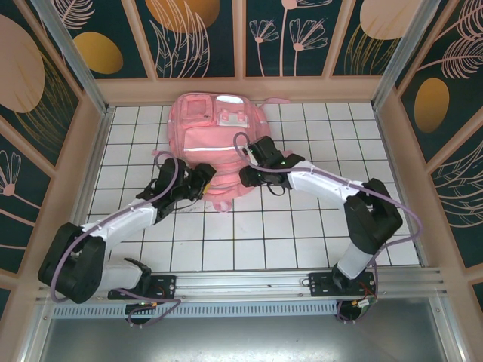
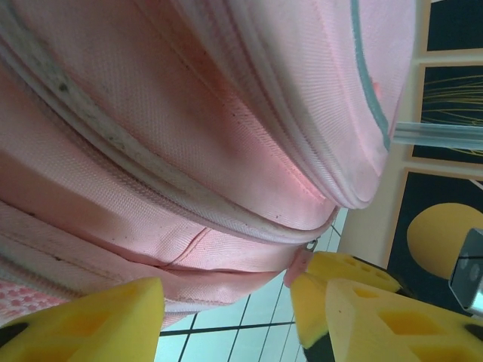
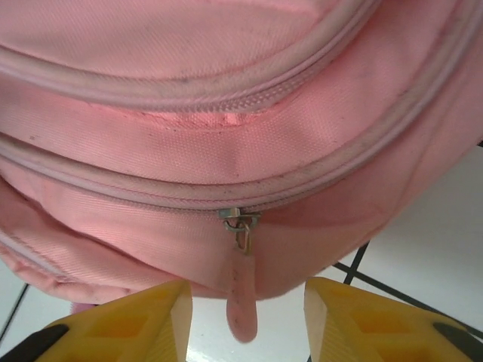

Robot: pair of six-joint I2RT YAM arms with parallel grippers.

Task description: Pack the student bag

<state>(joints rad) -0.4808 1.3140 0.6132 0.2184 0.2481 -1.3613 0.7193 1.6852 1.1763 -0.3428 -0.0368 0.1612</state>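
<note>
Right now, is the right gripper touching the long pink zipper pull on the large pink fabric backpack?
Apart. The right wrist view shows the zipper pull hanging between the fingers of the right gripper, with a gap on each side.

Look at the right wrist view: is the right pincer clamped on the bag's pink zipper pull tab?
No: the pink pull tab hangs free in the gap between the right pincer's yellow fingers, touching neither.

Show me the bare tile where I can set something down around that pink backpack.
Bare white tiled tabletop lies between the left arm and right arm, ahead of the metal rail; also left of the pink fabric backpack, and right of it beyond the right arm. Crowded: the backpack's near end, where the left gripper and right gripper meet.
</note>
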